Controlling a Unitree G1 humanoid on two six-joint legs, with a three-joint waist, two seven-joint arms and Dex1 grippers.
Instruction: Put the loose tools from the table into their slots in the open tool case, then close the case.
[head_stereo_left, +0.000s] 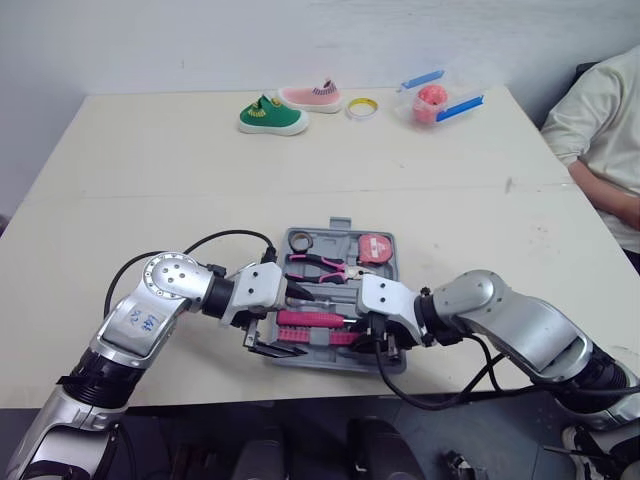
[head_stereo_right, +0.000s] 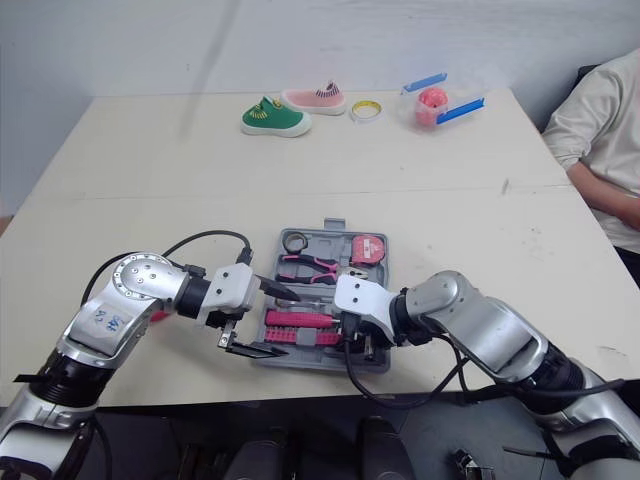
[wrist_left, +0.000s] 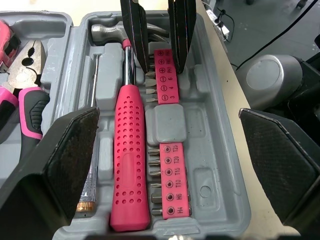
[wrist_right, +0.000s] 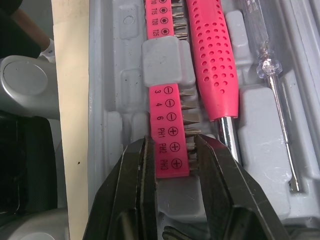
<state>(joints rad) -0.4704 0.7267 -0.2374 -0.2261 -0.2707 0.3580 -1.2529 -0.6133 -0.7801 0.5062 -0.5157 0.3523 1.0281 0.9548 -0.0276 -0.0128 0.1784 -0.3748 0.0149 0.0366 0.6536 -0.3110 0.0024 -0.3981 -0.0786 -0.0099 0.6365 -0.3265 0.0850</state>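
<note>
Head view: over the open tool case (head_stereo_left: 340, 224) on the desk (head_stereo_left: 150, 170), the left claw (head_stereo_left: 300, 324) hangs beside the right claw (head_stereo_left: 384, 342).

Left wrist view: the left claw gapes wide and empty. Ahead of it, the pink hammer (wrist_left: 131, 160) and the bit strip (wrist_left: 165, 75) lie seated.

Right wrist view settles what the head view leaves unclear: the right claw looks clamped across the bit strip's end. I judge the bit strip to be light, stiff, slick plastic, best pinched by its long edges.
</note>
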